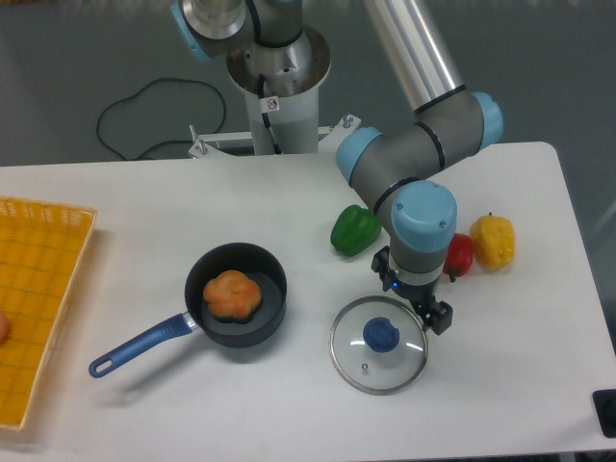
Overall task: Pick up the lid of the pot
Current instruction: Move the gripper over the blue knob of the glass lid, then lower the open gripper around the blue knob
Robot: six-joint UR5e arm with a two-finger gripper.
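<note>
Two fingers point(438, 316) of the gripper point(414, 296) stand spread apart with nothing between them, so the tool is released. They point down and toward the front of the table point(289, 404), beside the upper-right part of the pot lid point(404, 363) as the camera sees it; whether either tip touches the rim, I cannot tell. The lid, clear with a round blue knob point(381, 334), lies on the white tabletop, knob up, near the front and right of the pan point(252, 333). That pan is black, and its blue handle point(144, 345) points to the left and toward the front. Inside it sits a lumpy orange-brown item point(231, 295). Behind the lid, to the left of the gripper, is a green pepper-like item point(356, 231). To the right of the gripper in the picture is a red item point(459, 255), partly hidden by the gripper, and just beside that lies a yellow one point(493, 241). At the far left, a yellow-orange crate point(43, 298) is cut off by the picture edge, with part of a reddish item point(3, 326) showing in it. Beyond the table's back edge, a dark cable point(159, 80) curves across the dark surface.
</note>
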